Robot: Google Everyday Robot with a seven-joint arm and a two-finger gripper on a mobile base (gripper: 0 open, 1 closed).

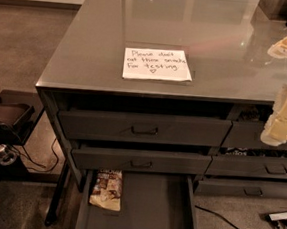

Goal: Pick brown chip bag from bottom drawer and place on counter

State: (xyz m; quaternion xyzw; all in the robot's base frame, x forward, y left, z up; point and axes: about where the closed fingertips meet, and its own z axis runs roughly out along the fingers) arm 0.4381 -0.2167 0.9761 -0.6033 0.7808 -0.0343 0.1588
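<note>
The brown chip bag [107, 189] lies flat at the back left of the open bottom drawer [150, 212], its dark top end tucked just under the drawer above. The counter [191, 30] is the glossy dark grey top of the cabinet and bears a white handwritten note [157, 64]. My gripper [285, 118] is a cream-coloured shape at the right edge of the view, in front of the counter's right front edge and the upper right drawers. It is well above and to the right of the bag and holds nothing that I can see.
Two handled drawers [143, 128] sit pulled slightly out above the bottom drawer. Narrower drawers [259, 168] stand to the right. A black stand with cables [5, 119] is on the floor at the left. A power strip [281, 216] and cable lie at the lower right.
</note>
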